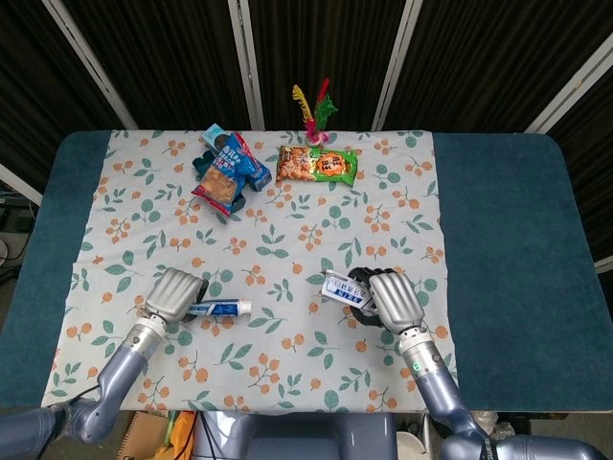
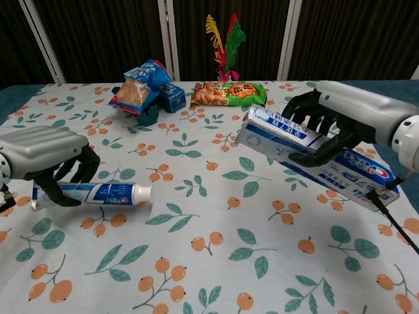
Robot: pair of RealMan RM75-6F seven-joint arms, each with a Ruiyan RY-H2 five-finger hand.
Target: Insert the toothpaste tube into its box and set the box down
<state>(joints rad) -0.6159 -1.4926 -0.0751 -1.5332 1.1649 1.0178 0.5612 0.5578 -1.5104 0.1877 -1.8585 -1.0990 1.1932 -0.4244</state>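
Note:
A white and blue toothpaste tube [image 1: 222, 308] [image 2: 101, 193] lies on the floral cloth at the front left, cap pointing right. My left hand [image 1: 176, 294] [image 2: 47, 161] curls over its flat tail end and grips it there. The long white and blue toothpaste box [image 1: 342, 286] [image 2: 306, 154] is held tilted at the front right, its left end raised off the cloth and facing the tube. My right hand [image 1: 396, 300] [image 2: 335, 122] wraps around the box from above. A gap of cloth lies between tube cap and box end.
At the back of the cloth [image 1: 287, 249] sit a red and blue snack bag [image 1: 222, 171] [image 2: 139, 85] on a teal item, a green snack pack [image 1: 317, 165] [image 2: 229, 93] and a feathered shuttlecock [image 1: 315, 110] [image 2: 223, 46]. A blue table [image 1: 508, 240] borders the cloth.

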